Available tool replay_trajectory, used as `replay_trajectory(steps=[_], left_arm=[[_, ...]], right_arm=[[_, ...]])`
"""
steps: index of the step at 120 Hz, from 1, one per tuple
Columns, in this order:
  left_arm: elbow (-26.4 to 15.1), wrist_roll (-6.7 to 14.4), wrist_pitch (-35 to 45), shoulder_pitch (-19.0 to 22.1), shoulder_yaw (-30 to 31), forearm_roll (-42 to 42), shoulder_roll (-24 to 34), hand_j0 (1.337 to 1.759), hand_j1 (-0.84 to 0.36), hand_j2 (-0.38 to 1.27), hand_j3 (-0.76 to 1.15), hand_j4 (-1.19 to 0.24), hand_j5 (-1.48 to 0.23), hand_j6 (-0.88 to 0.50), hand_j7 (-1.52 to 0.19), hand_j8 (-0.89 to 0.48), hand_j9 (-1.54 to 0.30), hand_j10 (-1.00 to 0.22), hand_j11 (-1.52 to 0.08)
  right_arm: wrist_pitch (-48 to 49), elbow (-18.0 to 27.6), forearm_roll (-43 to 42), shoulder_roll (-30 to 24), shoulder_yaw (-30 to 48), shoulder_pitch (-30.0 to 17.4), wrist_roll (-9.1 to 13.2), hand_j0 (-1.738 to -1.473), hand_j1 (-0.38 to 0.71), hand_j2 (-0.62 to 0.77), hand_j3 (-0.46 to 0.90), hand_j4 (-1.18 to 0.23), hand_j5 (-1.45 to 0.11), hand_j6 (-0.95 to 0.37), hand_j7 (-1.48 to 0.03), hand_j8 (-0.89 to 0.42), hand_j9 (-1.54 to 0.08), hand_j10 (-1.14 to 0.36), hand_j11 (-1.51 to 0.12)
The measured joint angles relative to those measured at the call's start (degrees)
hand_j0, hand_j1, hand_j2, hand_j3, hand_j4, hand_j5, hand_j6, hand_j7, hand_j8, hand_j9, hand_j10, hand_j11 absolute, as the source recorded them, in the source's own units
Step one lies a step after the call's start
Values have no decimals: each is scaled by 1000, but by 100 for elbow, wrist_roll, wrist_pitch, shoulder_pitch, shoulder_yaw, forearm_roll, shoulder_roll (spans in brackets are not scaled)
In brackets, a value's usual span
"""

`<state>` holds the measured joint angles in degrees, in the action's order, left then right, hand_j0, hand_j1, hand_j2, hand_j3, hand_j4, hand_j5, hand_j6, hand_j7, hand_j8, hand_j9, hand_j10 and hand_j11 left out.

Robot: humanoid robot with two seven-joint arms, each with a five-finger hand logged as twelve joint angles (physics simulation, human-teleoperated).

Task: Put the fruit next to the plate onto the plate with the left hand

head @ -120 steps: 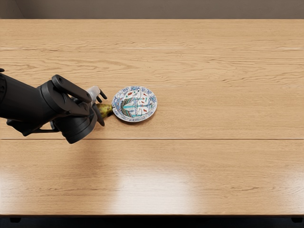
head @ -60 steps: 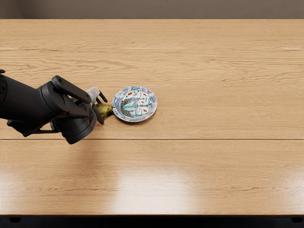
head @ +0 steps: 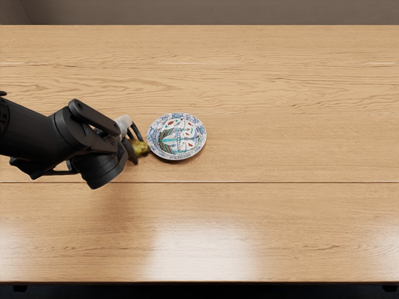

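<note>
Yellow-green fruit (head: pixel 139 148), only a small patch of it showing, sits low on the table (head: pixel 280 205) just beside the plate's near-left rim, touching or almost touching it; cannot tell which. Left hand (head: pixel 128 140) is on it: dark fingers (head: pixel 133 129) curl over and around the fruit, so I read the hand as clamped on it, though most of the contact is hidden. No clear gap shows under the fruit, so my judgement is that the grasp is made and the lift is not yet begun. Next move calls for a small raise, enough to clear the rim, a short carry toward the table's right edge, then a release over the middle of the plate (head: pixel 198 144). Risk: dragging sideways would nudge the plate, which looks light and shallow. The plate carries nothing. Both things lie left of the table's middle, well apart from every edge. The forearm comes in across the left edge. Open wood on the far, near and right sides gives ample room. Right arm not seen.
</note>
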<state>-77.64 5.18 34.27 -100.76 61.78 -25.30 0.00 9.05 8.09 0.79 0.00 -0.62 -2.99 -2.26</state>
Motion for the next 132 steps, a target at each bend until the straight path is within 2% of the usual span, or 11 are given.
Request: replay_trajectory(steps=[15,23,51,52,54,62,80,97,120,126,132], left_arm=[[-9,-8,-24,-36,-2,-168,0,1647,-316,323,0,-535,-1213,-306,-1155,-293,-1135,-624,-1159],[-16,-14,-28,-92,2,-323,0,1648,-326,377,0,-520,-1241,-278,-1161,-312,-1150,-635,-1168],[-112,-11,-32,-273,-62,-808,92,1652,-352,680,0,-723,-1226,-353,-1154,-376,-1160,-765,-1166],[-114,-11,-26,-291,-71,-820,98,1653,-355,685,0,-734,-1213,-411,-1156,-372,-1160,-763,-1165],[-119,-9,-29,-322,-87,-838,107,1653,-357,713,0,-740,-1216,-369,-1157,-380,-1159,-771,-1163],[-129,-9,-33,-361,-139,-886,146,1653,-368,727,0,-766,-1215,-363,-1150,-393,-1158,-796,-1162],[-131,-3,-42,-627,-495,-985,241,1654,-427,847,0,-797,-1224,-360,-1156,-383,-1152,-831,-1154],[-73,-9,-57,-752,-973,-998,219,1655,-403,768,0,-804,-1243,-355,-1163,-375,-1152,-847,-1155],[187,-16,-81,-726,-1317,-993,150,1654,-482,974,0,-801,-1269,-355,-1167,-383,-1155,-856,-1158],[260,-16,-76,-699,-1343,-992,150,1654,-480,976,0,-807,-1260,-380,-1170,-385,-1154,-857,-1158],[315,-16,-70,-682,-1357,-995,150,1654,-501,1054,0,-814,-1248,-401,-1174,-408,-1156,-858,-1159]], right_arm=[[0,0,0,0,0,0,-1,-1658,-333,-3,0,-14,-18,-14,-18,-14,-18,-14,-18],[0,0,0,0,0,0,-1,-1658,-333,-3,0,-14,-18,-14,-18,-14,-18,-14,-18],[0,0,0,0,0,0,1,-1658,-333,-3,0,-14,-18,-14,-18,-14,-18,-14,-18],[0,0,0,0,0,0,1,-1658,-333,-3,0,-14,-18,-14,-18,-14,-18,-14,-18],[0,0,0,0,0,0,0,-1658,-332,-3,0,-14,-18,-14,-18,-14,-18,-14,-18],[0,0,0,0,0,0,1,-1658,-333,-3,0,-14,-18,-14,-18,-14,-18,-14,-18],[0,0,0,0,0,0,0,-1658,-332,-3,0,-14,-18,-14,-18,-14,-18,-14,-18],[0,0,0,0,0,0,1,-1658,-332,-3,0,-14,-18,-14,-18,-14,-18,-14,-18],[0,0,0,0,0,0,-1,-1658,-332,-3,0,-14,-18,-14,-18,-14,-18,-14,-18],[0,0,0,0,0,0,0,-1658,-332,-3,0,-14,-18,-14,-18,-14,-18,-14,-18],[0,0,0,0,0,0,-1,-1658,-332,-3,0,-14,-18,-14,-18,-14,-18,-14,-18]])
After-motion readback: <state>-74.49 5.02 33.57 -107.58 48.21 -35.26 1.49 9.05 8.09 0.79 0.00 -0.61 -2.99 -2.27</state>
